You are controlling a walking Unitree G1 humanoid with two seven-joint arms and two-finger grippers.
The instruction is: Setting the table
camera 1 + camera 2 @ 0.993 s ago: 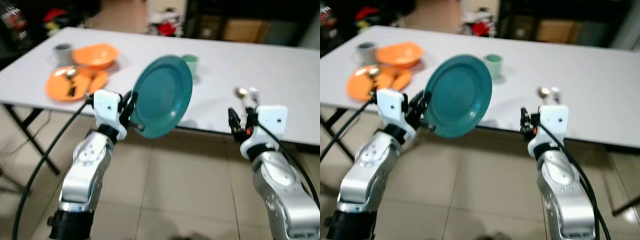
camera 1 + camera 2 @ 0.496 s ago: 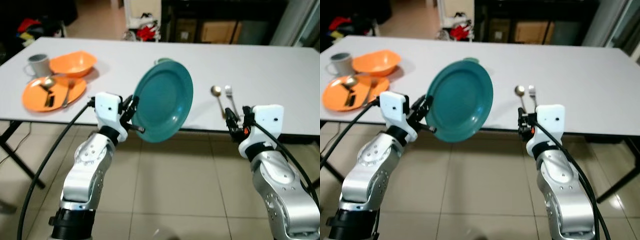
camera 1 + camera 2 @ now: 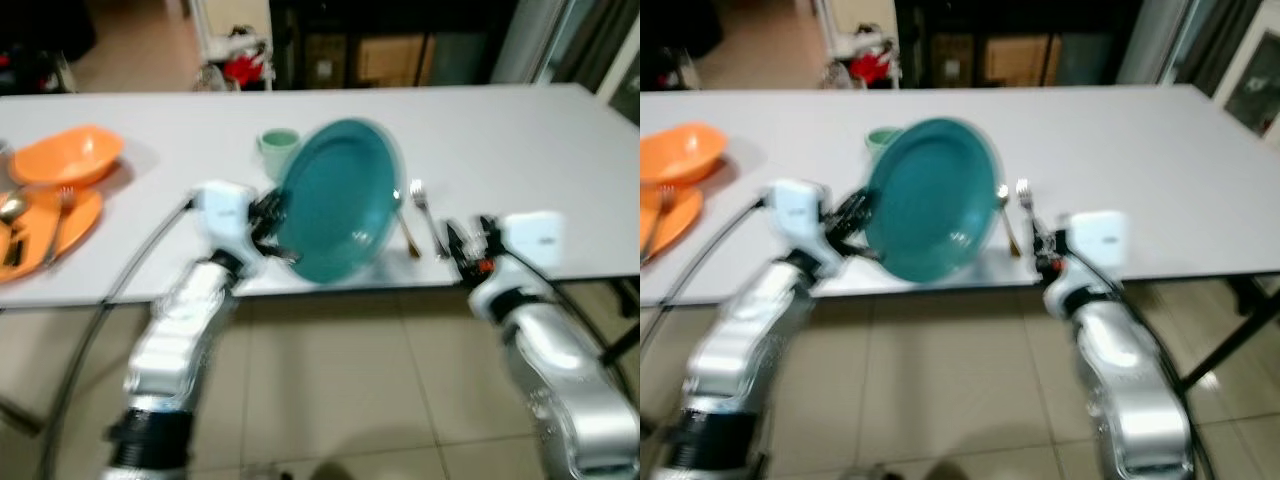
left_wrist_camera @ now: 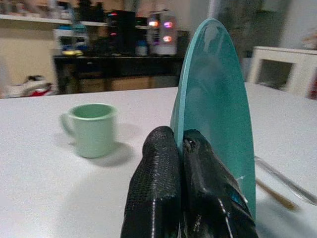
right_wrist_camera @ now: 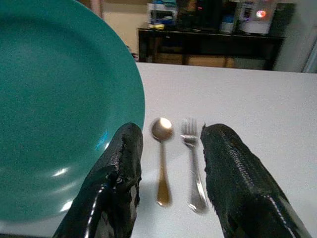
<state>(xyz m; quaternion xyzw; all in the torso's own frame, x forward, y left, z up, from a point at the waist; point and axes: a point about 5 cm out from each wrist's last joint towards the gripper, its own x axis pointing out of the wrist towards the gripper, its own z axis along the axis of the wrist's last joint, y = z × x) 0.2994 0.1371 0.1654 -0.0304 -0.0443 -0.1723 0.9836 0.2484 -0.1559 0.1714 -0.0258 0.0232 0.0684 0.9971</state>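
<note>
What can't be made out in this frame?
- Spoon: in the eye views blurred, just right of the teal plate.
- Orange plate: cut off by the left eye view's edge; the cutlery on it is blurred.
- Mug: partly behind the plate in both eye views.
- Left gripper: plate rim at the fingertips hidden by the black fingers.

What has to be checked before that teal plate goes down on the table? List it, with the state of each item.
1. Grip on the plate: ok. The left gripper is shut on its rim.
2. Plate level: not ok. It stands nearly on edge, its face toward the camera.
3. Landing spot: cannot tell. The plate hides the table behind it.
4. Cutlery: ok. The spoon and fork lie side by side, to the right of the plate.
5. Green cup: ok. It stands upright, apart from the plate.
6. Right gripper: ok. It is open and holds nothing, at the table edge by the cutlery.
</note>
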